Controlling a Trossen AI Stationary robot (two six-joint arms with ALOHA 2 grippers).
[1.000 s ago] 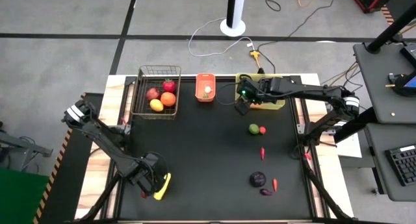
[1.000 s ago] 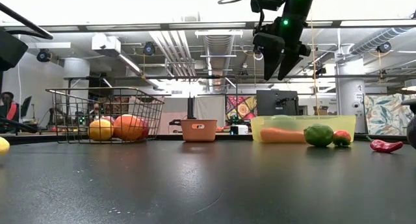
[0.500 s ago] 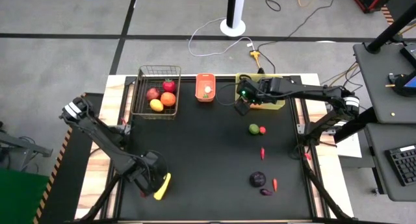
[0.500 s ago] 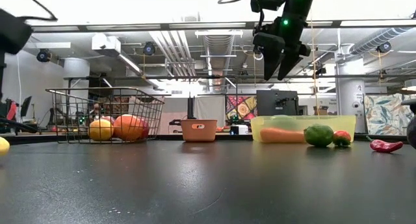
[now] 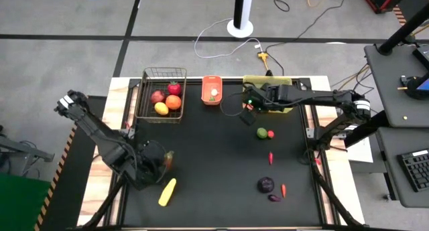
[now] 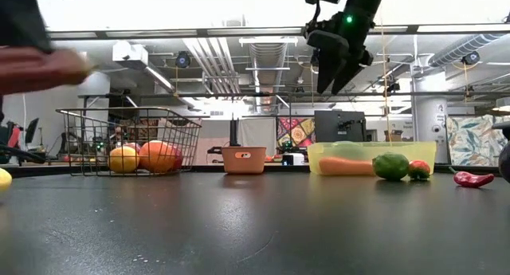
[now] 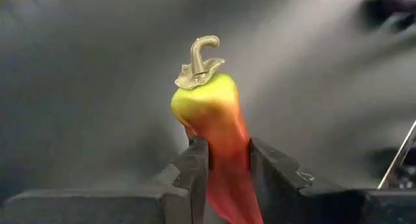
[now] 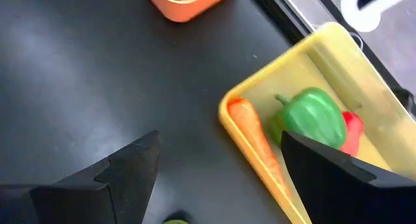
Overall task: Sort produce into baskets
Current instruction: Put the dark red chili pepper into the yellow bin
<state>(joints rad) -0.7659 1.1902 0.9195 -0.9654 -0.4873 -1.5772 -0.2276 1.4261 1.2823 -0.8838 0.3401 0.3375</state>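
My left gripper [image 5: 167, 158] is shut on an orange-red chilli [image 7: 211, 110] with a yellow shoulder and a curled stem. It is above the near-left part of the table and shows as a reddish blur in the low view [image 6: 40, 68]. A yellow corn cob [image 5: 167, 191] lies on the mat just nearer than it. My right gripper [image 5: 247, 112] hangs open and empty, high above the mat [image 6: 328, 72], beside the yellow-green bin [image 8: 325, 39]. The bin holds a carrot [image 8: 253, 136], a green pepper [image 8: 312, 117] and a red piece. My left gripper pinches the chilli's narrow lower half [image 7: 227, 162] between its two fingers. The chilli lies along the fingers, with its yellow shoulder and stem [image 7: 203, 52] sticking out past the fingertips. It is lifted clear of the table.
A wire basket [image 5: 163, 96] with apples, an orange and a lemon stands at the far left, an orange basket [image 5: 212, 90] beside it. On the right lie a green fruit [image 5: 261, 132], a red chilli [image 5: 271, 157], an eggplant [image 5: 266, 185] and small pieces.
My left gripper has risen from beside the corn cob and gone toward the far edge, carrying the chilli up clear of the mat. The corn cob stays on the mat. My right gripper has drifted slightly toward the near edge, still open.
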